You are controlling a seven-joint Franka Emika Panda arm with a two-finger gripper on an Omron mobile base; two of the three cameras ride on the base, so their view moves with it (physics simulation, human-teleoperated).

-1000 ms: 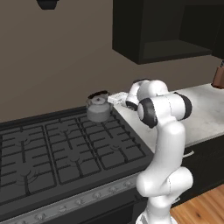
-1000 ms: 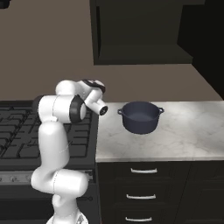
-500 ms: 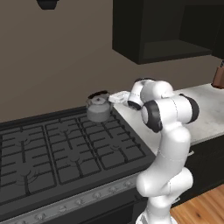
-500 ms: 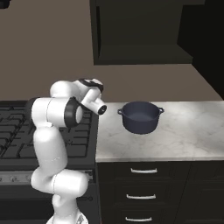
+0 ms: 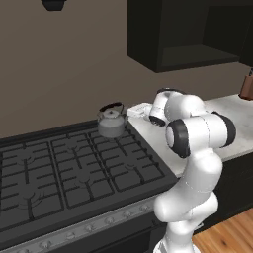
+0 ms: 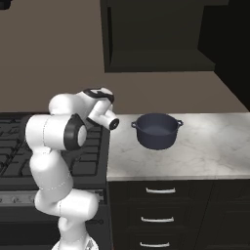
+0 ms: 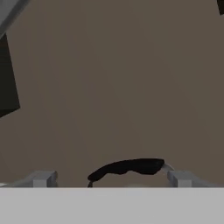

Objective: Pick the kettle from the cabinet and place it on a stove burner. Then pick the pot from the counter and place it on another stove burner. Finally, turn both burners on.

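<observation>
The silver-grey kettle (image 5: 111, 122) stands on the back right burner of the black range (image 5: 74, 173). Just to its right, my gripper (image 5: 133, 111) is open and holds nothing. In the hand view the kettle's black arched handle (image 7: 127, 166) lies low between the spread fingertips (image 7: 42, 178) of the gripper (image 7: 111, 180), with a gap on either side. The dark blue-grey pot (image 6: 156, 131) sits on the white marble counter (image 6: 205, 151), right of the arm. Above hangs the black cabinet (image 5: 188, 54), its recess bare.
A brown object (image 5: 247, 86) stands at the counter's far right. Dark drawer fronts (image 6: 161, 219) with silver handles run below the counter. The stove's knobs (image 5: 89, 228) line its front edge. A brown wall rises behind the stove.
The arm's elbow has swung a little nearer to the base while the hand stayed beside the kettle. The kettle and the pot have not moved. The jaws stayed open.
</observation>
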